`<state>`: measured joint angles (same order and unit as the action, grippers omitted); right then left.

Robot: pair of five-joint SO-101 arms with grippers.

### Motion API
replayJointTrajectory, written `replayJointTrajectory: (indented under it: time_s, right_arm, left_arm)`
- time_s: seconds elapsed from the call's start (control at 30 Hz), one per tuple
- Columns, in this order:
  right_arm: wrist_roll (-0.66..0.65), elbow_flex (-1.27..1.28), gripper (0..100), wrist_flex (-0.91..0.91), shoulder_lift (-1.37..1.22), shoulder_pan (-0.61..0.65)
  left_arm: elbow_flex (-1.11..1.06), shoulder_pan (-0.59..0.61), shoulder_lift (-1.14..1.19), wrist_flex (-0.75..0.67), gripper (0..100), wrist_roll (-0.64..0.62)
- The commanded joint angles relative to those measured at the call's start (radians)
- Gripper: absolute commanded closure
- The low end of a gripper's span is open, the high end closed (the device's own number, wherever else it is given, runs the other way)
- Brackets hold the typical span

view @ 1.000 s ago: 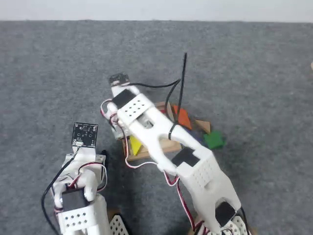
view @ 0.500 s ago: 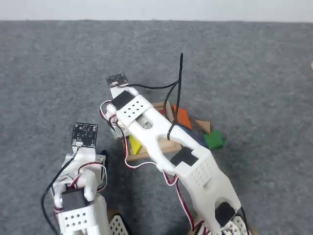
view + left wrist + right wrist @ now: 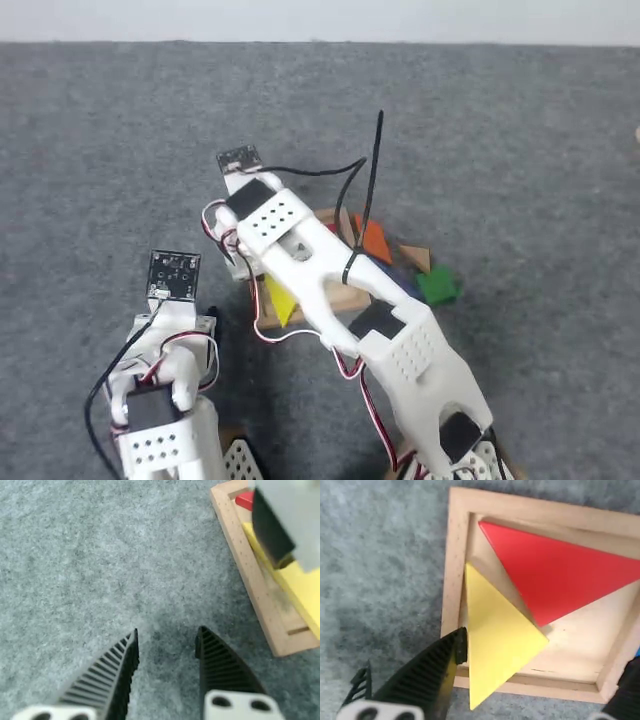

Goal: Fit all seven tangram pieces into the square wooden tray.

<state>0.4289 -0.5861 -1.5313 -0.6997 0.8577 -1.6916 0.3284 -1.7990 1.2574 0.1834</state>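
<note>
The square wooden tray lies under my right arm. A red triangle lies flat inside it. A yellow triangle rests tilted, its point over the tray's rim. My right gripper is open around the yellow triangle, with one black finger against its edge. In the high view the yellow triangle peeks out beside the arm. Orange, blue and green pieces sit at the tray's right side. My left gripper is open and holds nothing, over the carpet beside the tray's corner.
Grey carpet covers the table all around. A small wood-coloured piece lies by the green one. My left arm stands close beside the tray's left edge. A black cable arcs above the right arm.
The right arm's wrist shifted slightly left and back over the tray. The yellow triangle now shows a little more from under the arm. The left arm has kept still.
</note>
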Motion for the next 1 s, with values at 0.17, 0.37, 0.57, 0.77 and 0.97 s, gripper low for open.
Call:
replayJointTrajectory:
  time_s: [0.17,0.37,0.57,0.77,0.97]
  right_arm:
    - [-0.014,-0.084,54.5,-0.074,0.024,-0.035]
    - [-0.060,-0.044,54.5,-0.185,0.074,-0.094]
    - [-0.063,0.029,54.5,-0.122,0.008,0.008]
    - [-0.063,-0.041,54.5,-0.113,-0.093,0.007]
    - [-0.064,-0.157,54.5,-0.113,-0.203,-0.021]
  left_arm:
    - [0.008,-0.003,-0.018,0.006,81,-0.006]
    - [0.008,-0.003,-0.018,0.006,81,-0.006]
    - [0.008,-0.003,-0.018,0.006,81,-0.006]
    - [0.008,-0.003,-0.018,0.006,81,-0.006]
    - [0.008,-0.003,-0.018,0.006,81,-0.006]
